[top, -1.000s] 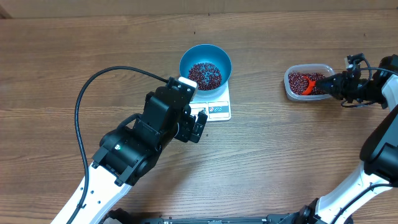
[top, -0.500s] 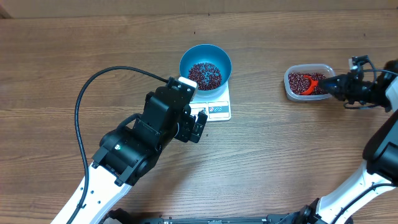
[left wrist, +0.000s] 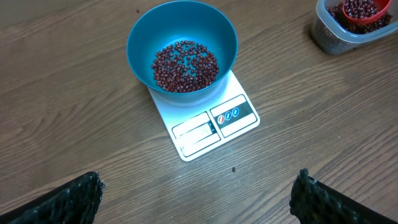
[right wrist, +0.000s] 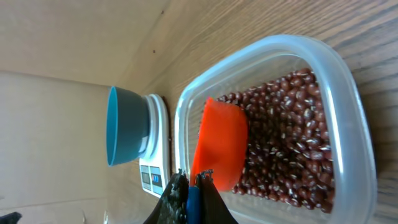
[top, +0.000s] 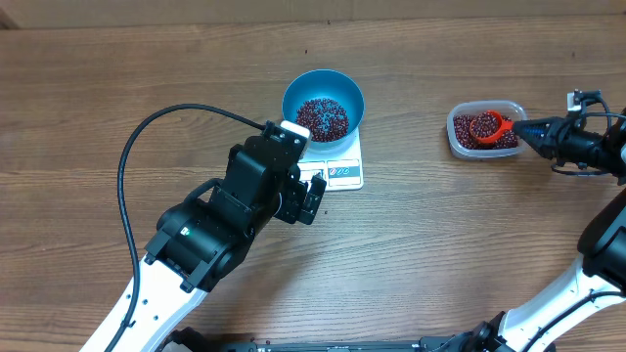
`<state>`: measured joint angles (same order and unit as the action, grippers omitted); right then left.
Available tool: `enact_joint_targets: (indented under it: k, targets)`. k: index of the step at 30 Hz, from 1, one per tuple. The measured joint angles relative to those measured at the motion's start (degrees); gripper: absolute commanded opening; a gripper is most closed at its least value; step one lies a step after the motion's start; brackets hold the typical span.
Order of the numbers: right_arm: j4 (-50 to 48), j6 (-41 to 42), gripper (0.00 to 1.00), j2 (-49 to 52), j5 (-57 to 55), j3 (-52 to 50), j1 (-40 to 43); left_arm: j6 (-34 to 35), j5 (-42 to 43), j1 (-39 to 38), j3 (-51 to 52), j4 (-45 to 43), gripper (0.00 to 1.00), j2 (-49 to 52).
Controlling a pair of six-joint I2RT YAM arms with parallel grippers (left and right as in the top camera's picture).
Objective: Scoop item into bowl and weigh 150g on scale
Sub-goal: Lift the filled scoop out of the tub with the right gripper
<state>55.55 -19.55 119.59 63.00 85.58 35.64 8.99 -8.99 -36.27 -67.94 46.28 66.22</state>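
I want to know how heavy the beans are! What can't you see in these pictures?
- Left wrist view: the scale display is too small and pale to read.
- Overhead: the left arm covers the scale's left side.
- Right wrist view: the right claw hides the orange scoop handle; the bowl is side-on, its beans hidden.
- Left wrist view: the picture's corner cuts off the tub.

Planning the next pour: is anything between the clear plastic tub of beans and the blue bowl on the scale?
Nothing visible. Only bare wooden table lies between the clear plastic tub with the orange scoop and the round blue bowl on the white scale. The left gripper sits off that line, at the scale's front.
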Motion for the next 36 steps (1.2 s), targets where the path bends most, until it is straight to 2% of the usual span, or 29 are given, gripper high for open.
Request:
enact_joint_targets:
  k: [25,36]
  targets:
    - [4.5,0.0,0.04,0.0,9.0,0.0,2.6,0.0,0.0,0.0,0.0,0.0,1.0,0.0]
    - [9.6,-4.1,0.04,0.0,12.6,-0.1,2.6,0.0,0.0,0.0,0.0,0.0,1.0,0.0]
